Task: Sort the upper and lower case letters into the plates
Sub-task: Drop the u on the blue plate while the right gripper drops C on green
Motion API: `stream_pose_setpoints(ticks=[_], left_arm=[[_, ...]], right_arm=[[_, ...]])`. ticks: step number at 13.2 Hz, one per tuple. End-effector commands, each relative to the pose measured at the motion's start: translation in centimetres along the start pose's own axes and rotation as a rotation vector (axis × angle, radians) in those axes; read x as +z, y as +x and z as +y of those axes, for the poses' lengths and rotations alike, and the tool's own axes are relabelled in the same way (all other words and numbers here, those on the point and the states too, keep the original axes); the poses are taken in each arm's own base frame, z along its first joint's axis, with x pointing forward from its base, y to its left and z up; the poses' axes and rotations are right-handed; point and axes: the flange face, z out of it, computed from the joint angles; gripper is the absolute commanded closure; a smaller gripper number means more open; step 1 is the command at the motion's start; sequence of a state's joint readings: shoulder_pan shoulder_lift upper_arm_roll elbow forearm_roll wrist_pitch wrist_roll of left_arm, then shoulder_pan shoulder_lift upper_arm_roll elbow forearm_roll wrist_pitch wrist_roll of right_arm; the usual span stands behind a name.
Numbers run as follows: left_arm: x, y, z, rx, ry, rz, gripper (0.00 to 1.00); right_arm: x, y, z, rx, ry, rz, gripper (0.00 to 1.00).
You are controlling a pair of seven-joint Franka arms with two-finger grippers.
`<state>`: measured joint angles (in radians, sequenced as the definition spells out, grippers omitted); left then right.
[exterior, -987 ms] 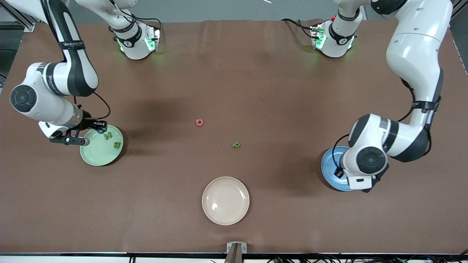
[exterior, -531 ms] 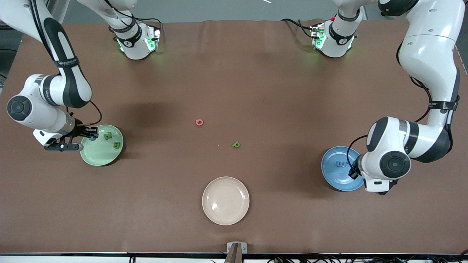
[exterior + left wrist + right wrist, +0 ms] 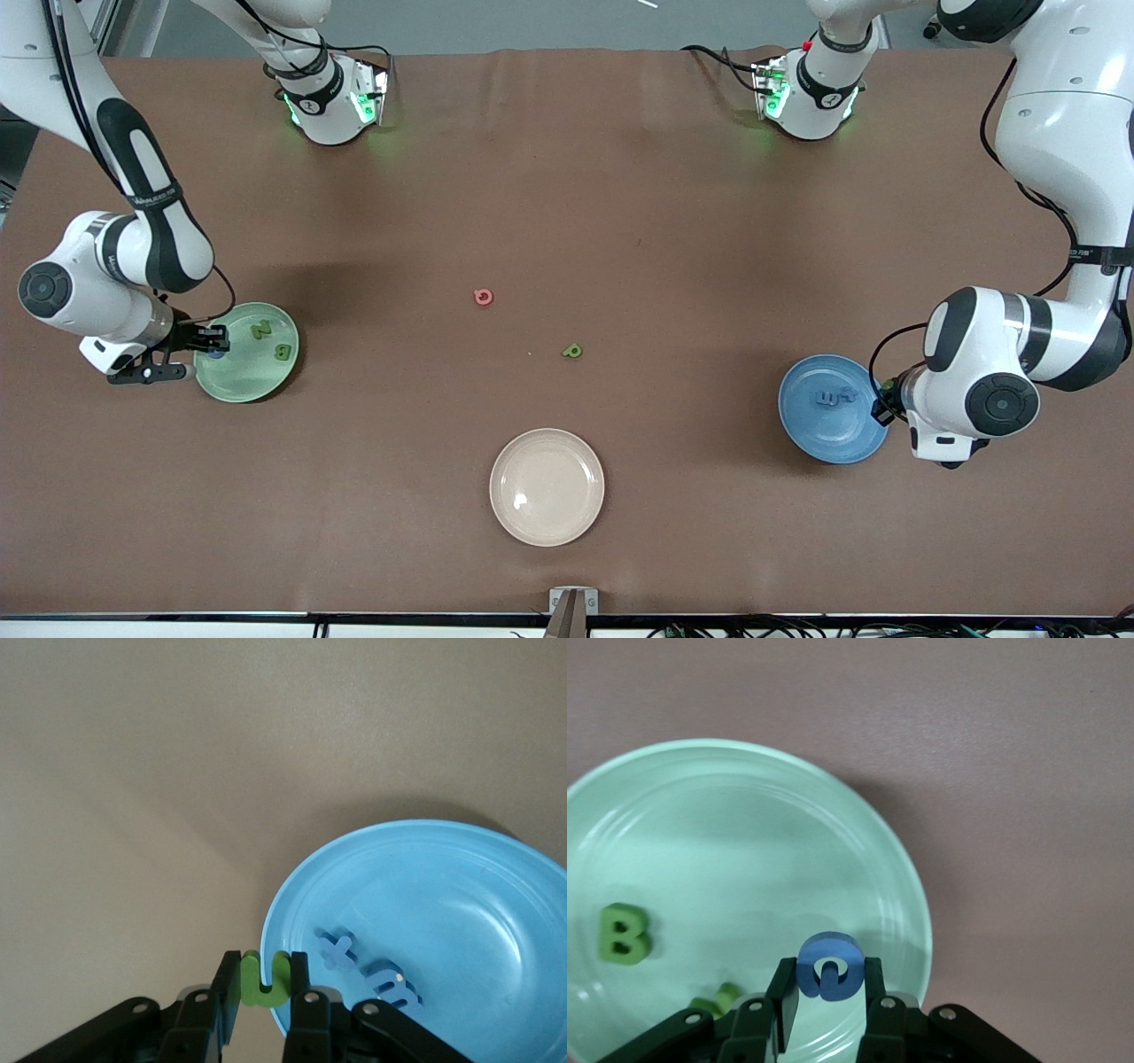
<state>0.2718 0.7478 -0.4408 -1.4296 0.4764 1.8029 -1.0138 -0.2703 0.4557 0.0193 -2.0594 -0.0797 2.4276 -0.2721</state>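
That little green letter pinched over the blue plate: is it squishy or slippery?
The green letter looks chunky and matte, so probably light and slightly squashy rather than slippery. The left gripper holds it with jaws shut on its sides above the blue plate's rim, so it seems firm enough.

**Legible characters on the foam letters.**
Green B [image 3: 283, 352] in the green plate [image 3: 232, 387]; green P [image 3: 572, 351] on the table [image 3: 620, 221]; green U [image 3: 259, 994] in the left gripper [image 3: 263, 974]; the blue letter [image 3: 813, 958] in the right gripper [image 3: 830, 981] is unclear.

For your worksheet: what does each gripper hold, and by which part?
Left gripper: green letter, by its sides. Right gripper: blue letter, by its sides.
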Motion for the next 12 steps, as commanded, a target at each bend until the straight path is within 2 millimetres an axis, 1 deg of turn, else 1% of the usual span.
stream_pose_setpoints(ticks=[1, 2, 5, 6, 7, 8, 9, 10, 11, 12], left_arm=[[-0.4, -0.4, -0.9, 0.02, -0.011, 0.013, 1.0], [0.0, -0.3, -1.0, 0.019, -0.012, 0.01, 1.0], [1.2, -0.7, -0.1, 0.022, -0.049, 0.023, 0.99], [1.4, -0.7, 0.0, 0.018, -0.056, 0.024, 0.95], [1.4, -0.8, 0.1, 0.02, -0.058, 0.025, 0.83], [1.5, -0.7, 0.0, 0.022, -0.055, 0.029, 0.64], [1.4, -0.6, 0.0, 0.021, -0.056, 0.03, 0.48], [1.3, -0.8, 0.2, 0.024, -0.056, 0.03, 0.25], [1.3, -0.9, 0.3, 0.021, -0.056, 0.031, 0.01], [1.1, -0.9, 0.3, 0.021, -0.058, 0.033, 0.0]], right_arm=[[1.0, 0.5, 0.3, -0.018, 0.007, -0.007, 0.82], [1.3, 0.5, 0.2, -0.018, 0.009, -0.011, 0.81], [1.7, 0.4, 0.1, -0.018, 0.013, -0.016, 0.79], [1.7, 0.5, 0.0, -0.019, 0.013, -0.016, 0.71], [1.7, 0.5, -0.1, -0.019, 0.012, -0.016, 0.45], [1.5, 0.6, -0.2, -0.011, 0.011, -0.013, 0.0], [0.8, 0.7, -0.4, -0.014, 0.008, -0.011, 0.0], [-0.5, 0.8, -0.7, -0.017, 0.004, 0.003, 0.0], [-2.6, 0.9, -1.0, -0.019, -0.003, 0.018, 0.0], [-4.2, 0.9, -1.9, -0.025, -0.004, 0.004, 0.0]])
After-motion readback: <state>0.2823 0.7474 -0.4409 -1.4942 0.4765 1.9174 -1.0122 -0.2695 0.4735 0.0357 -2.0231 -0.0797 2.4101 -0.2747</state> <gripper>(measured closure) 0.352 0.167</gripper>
